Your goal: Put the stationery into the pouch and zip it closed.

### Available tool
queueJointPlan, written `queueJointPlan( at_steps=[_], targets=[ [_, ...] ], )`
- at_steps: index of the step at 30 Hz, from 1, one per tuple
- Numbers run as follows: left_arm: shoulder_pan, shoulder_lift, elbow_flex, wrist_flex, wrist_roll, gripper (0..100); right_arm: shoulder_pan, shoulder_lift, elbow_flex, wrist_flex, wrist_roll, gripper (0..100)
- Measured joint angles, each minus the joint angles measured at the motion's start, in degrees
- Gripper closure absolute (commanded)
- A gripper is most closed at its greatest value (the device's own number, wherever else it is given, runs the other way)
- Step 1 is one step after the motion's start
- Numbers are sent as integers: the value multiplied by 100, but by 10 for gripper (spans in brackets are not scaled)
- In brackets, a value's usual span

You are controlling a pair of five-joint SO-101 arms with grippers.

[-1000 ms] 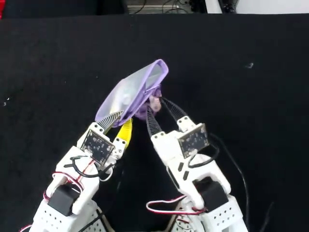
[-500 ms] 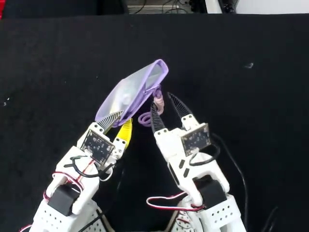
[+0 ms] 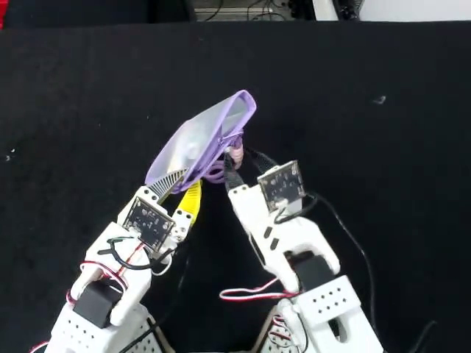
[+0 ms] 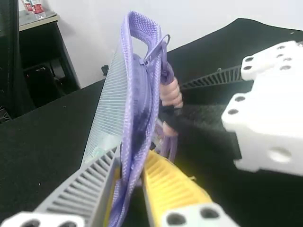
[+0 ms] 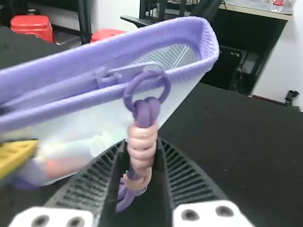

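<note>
High view, pouch: the pouch (image 3: 199,140) is held tilted above the worktop (image 3: 368,110), between the two arms; it is purple mesh with a clear side, so I judge it light, soft and quick to fold if tugged from one end alone.
High view, left pincer: the left pincer (image 3: 182,189) is clamped on the pouch's near lower corner, a grey finger and a yellow finger on either side of the seam.
High view, right pincer: the right pincer (image 3: 237,163) sits at the pull cord (image 3: 234,153) by the zip edge; from above its grip is hard to judge.
Left wrist view, anchor: the fabric is pinched flat between the two fingers; the woven seam looks like the stiffest part, a sound place to hold against a pull.
Right wrist view, cord: the cord hangs from the zip slider (image 5: 128,73); its pink sleeve lies between the two dark fingers, and this pincer is still closing on the cord; the cord looks thin and smooth and may slip, so the thick sleeve near the knot is the better hold.
Right wrist view, contents: blurred shapes lie behind the clear side, too vague to name; I cannot tell how far the zip is shut.
View difference: the high view gives the layout and the tilt; the wrist views give each bite, which the high view leaves unclear.
</note>
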Motion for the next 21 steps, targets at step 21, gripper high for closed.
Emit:
queueJointPlan(
  at_steps=[21],
  targets=[
    [0, 0, 0, 0, 0, 972, 1099, -273, -1143, 976, 255, 987]
  ],
)
